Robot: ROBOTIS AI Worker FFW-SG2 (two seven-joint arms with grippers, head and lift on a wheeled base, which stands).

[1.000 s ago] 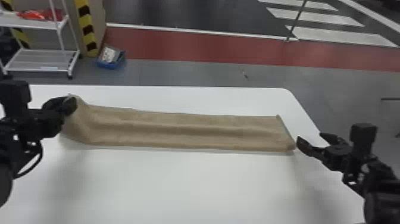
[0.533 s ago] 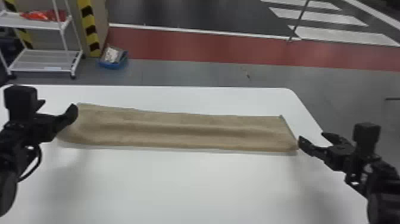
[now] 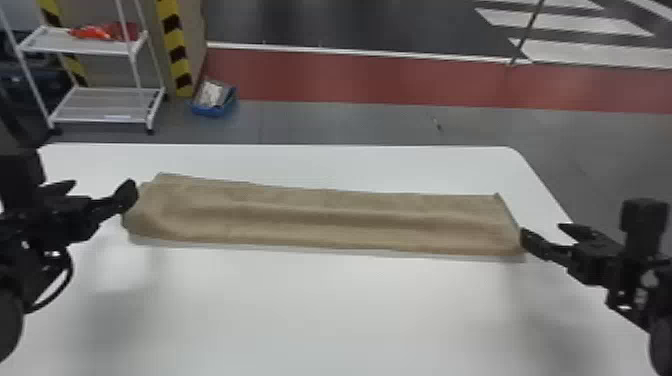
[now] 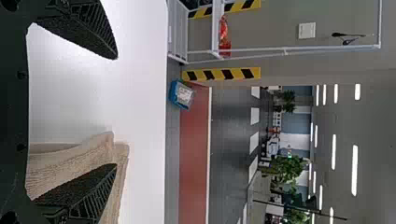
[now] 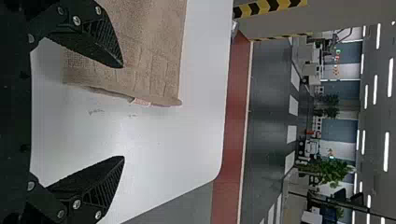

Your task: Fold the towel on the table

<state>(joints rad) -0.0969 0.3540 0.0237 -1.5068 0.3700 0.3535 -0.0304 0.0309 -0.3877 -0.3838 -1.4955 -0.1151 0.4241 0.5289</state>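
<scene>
The beige towel lies as a long, narrow strip across the tabletop, with a shallow ridge running along its length. A small label projects at one edge. The left tool is positioned at the towel's left end, fingers spread. The right tool is positioned at the right end, fingers likewise spread, gripping nothing.

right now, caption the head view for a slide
Tan towel folded into a long strip on a white table, an open gripper at its left end.
</scene>
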